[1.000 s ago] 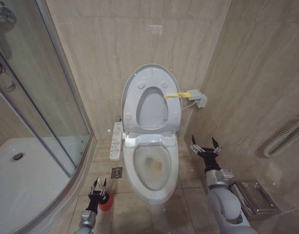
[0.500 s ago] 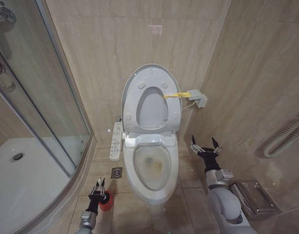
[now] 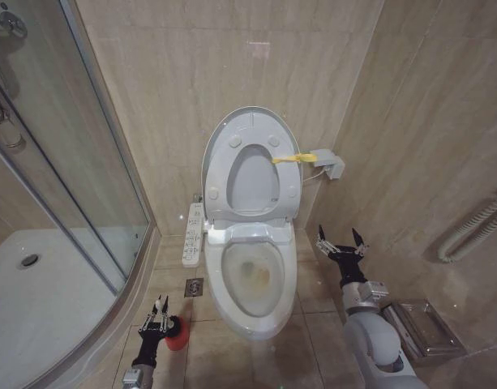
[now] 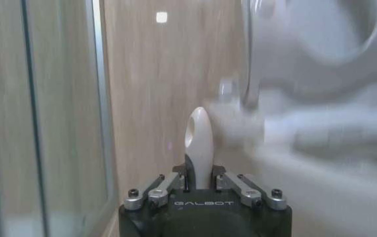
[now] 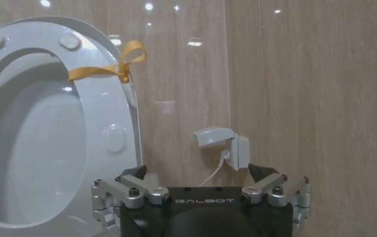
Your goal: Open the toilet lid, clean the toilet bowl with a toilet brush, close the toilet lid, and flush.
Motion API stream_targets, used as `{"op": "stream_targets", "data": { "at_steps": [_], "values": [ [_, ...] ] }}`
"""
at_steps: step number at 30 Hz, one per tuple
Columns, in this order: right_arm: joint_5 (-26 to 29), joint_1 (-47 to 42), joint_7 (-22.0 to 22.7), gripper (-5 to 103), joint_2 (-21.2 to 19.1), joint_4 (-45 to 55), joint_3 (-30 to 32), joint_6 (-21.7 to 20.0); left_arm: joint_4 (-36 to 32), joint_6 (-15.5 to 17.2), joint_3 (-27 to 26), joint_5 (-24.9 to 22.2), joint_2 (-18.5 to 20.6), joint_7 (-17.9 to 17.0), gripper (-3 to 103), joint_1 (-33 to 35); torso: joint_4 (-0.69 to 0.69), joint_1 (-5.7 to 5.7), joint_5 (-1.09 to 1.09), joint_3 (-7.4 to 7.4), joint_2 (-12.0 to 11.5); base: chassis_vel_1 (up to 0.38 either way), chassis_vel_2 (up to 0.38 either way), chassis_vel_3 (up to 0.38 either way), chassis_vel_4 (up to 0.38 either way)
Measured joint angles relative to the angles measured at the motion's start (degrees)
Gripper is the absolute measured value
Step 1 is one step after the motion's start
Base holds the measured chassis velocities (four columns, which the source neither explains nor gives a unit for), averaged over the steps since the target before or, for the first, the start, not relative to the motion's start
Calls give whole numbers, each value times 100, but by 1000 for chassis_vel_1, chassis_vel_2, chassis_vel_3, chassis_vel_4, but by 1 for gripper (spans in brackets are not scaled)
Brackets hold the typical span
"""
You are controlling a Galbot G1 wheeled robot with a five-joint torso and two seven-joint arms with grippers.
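Glossy white oval plastic toilet lid (image 3: 250,166), raised upright against the beige wall at upper centre, long axis vertical, yellow strap loop (image 3: 294,158) at its right edge. White ceramic toilet bowl (image 3: 252,279) open below, long axis toward the frame bottom. Left gripper (image 3: 158,315), lower left, clamped on the thin white toilet brush (image 4: 199,145) handle, handle upright, over the red round cup holder (image 3: 177,336). Right gripper (image 3: 338,244), right of the bowl, fingers spread apart.

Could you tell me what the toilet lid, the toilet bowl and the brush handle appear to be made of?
The toilet lid looks like glossy white plastic: thin, moulded bumpers. The toilet bowl looks like glazed ceramic: thick, shiny rim. The toilet brush handle, held in the left gripper, looks like smooth white plastic.
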Motion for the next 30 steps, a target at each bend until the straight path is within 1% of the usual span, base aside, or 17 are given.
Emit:
{"op": "stream_targets", "data": {
  "at_steps": [1, 6, 7, 11, 12, 16, 17, 20, 21, 23, 24, 25, 27, 28, 30],
  "values": [
    [0, 0, 0, 100, 0, 0, 0, 0, 0, 0, 0, 0, 0, 0, 21, 0, 0, 0, 0, 0, 0, 0, 0, 0, 0],
    [0, 0, 1, 100, 0, 0, 0, 0, -1734, 317, -26, 3, 191, -124, 21, 743, 1, 0, 1, 0, 0, 0, 0, 0, 0],
    [0, 0, 1, 100, 0, 0, 0, 0, -1734, 317, -26, 3, 191, -124, 21, 743, 1, 0, 1, 0, 0, 0, 0, 0, 0],
    [0, 0, 0, 100, 0, 0, 0, 0, -3087, 736, 35, -4, 336, -196, 21, 1157, 1, 0, 2, 0, 0, 0, 0, 0, 0],
    [0, 0, 0, 100, 0, 0, 0, 0, -3087, 736, 35, -4, 336, -196, 21, 1157, 1, 0, 2, 0, 0, 0, 0, 0, 0],
    [0, 0, 1, 100, 0, 0, 0, 0, -3941, 1178, 235, -31, 524, -278, 21, 1148, 1, 0, 1, 0, 0, 0, 0, 0, 0],
    [0, 0, 1, 100, 0, 0, 0, 0, -3941, 1178, 235, -31, 524, -278, 21, 1148, 1, 0, 1, 0, 0, 0, 0, 0, 0],
    [0, 0, 1, 100, 0, 0, 0, 0, -4328, 1570, 418, -184, 739, -330, 21, 793, 1, 0, 1, 0, 0, 0, 0, 0, 0],
    [0, 0, 1, 100, 0, 0, 0, 0, -4328, 1570, 418, -184, 739, -330, 21, 793, 1, 0, 1, 0, 0, 0, 0, 0, 0],
    [0, 0, 1, 100, 0, 0, 0, 0, -4437, 1953, 583, -499, 946, -329, 21, 328, 0, 1, 1, 0, 0, 0, 0, 0, 0],
    [0, 0, 1, 100, 0, 0, 0, 0, -4437, 1953, 583, -499, 946, -329, 21, 328, 0, 1, 1, 0, 0, 0, 0, 0, 0],
    [0, 0, 2, 100, -1, 0, 1, 0, -4427, 2076, 681, -654, 1024, -327, 21, 136, 2, 1, 1, 1, 0, 0, 0, 0, 0],
    [0, 0, 1, 100, 0, 0, 0, 0, -4233, 2262, 957, -905, 1139, -325, 21, -314, 0, 1, 0, 1, 0, 0, 0, 0, 0],
    [0, 0, 1, 100, 0, 0, 0, 0, -4233, 2262, 957, -905, 1139, -325, 21, -314, 0, 1, 0, 1, 0, 0, 0, 0, 0],
    [0, 0, 0, 100, 0, 0, 0, 0, -3902, 2327, 1296, -1035, 1162, -321, 21, -809, 0, 1, 0, 1, 0, 0, 0, 0, 0]
  ]
}}
